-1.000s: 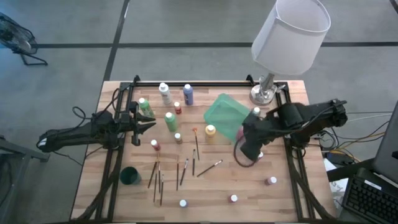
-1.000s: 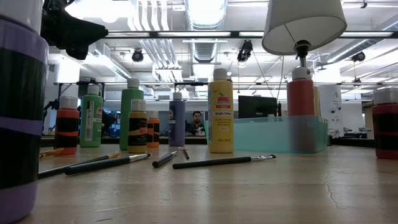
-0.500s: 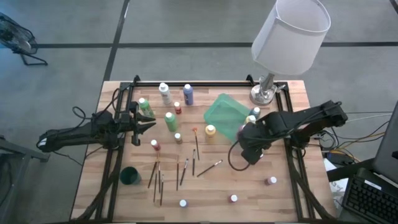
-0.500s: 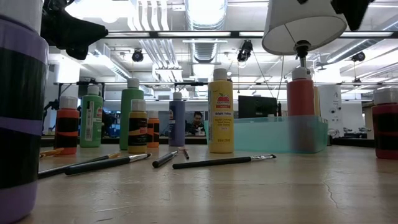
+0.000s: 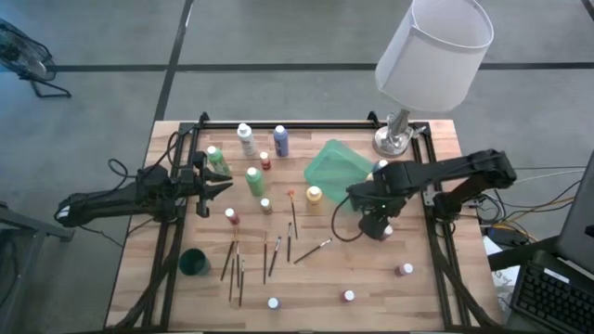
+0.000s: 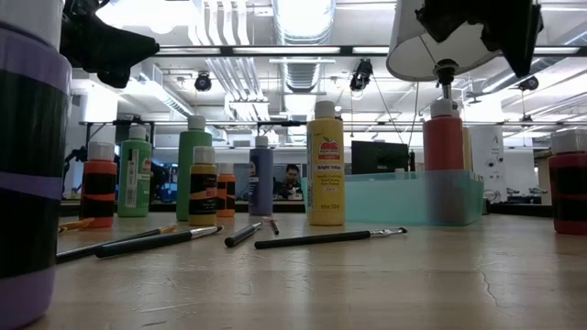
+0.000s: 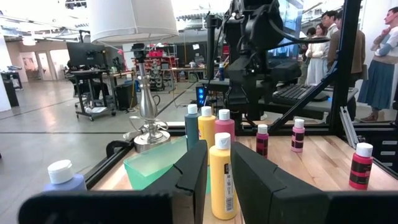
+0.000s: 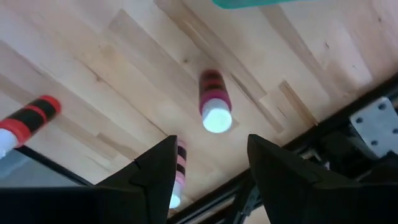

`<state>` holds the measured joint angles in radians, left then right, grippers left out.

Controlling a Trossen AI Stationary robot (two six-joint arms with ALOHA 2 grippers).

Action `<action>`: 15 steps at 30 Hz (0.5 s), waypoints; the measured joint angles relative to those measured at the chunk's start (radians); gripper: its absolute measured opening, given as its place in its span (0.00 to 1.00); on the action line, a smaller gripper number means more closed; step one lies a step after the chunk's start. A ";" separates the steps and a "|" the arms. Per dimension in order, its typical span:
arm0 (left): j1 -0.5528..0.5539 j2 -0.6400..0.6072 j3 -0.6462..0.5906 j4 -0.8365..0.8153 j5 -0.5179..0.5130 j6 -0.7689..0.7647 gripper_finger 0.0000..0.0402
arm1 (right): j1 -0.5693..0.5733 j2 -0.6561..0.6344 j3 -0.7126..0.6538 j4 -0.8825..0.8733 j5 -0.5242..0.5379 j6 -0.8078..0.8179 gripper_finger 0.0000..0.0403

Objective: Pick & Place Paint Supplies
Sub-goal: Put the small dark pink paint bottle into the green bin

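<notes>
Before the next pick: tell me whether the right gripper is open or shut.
Open. In the right wrist view the right gripper has its two dark fingers spread apart, with a pink paint bottle on the table showing between them and nothing held.

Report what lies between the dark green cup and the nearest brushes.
Only bare tabletop between cup and brushes, as the high view shows.

A translucent green tray point(image 5: 332, 170) is lying tilted near the far right of the wooden desk point(image 5: 418, 297), and a silver-based lamp point(image 5: 394, 137) with a white shade point(image 5: 434, 51) is standing just behind it. A small dark green cup point(image 5: 193, 263) is sitting near the front left. Several people point(image 7: 374, 56) are standing in the room beyond.
</notes>
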<state>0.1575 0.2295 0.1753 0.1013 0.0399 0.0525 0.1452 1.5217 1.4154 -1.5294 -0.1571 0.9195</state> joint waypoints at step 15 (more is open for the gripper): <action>0.000 0.000 0.000 -0.007 0.000 0.000 0.19 | -0.037 0.139 -0.008 -0.002 -0.039 -0.195 0.51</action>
<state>0.1576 0.2295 0.1753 0.0946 0.0399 0.0528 0.1081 1.6602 1.4074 -1.5313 -0.1962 0.7243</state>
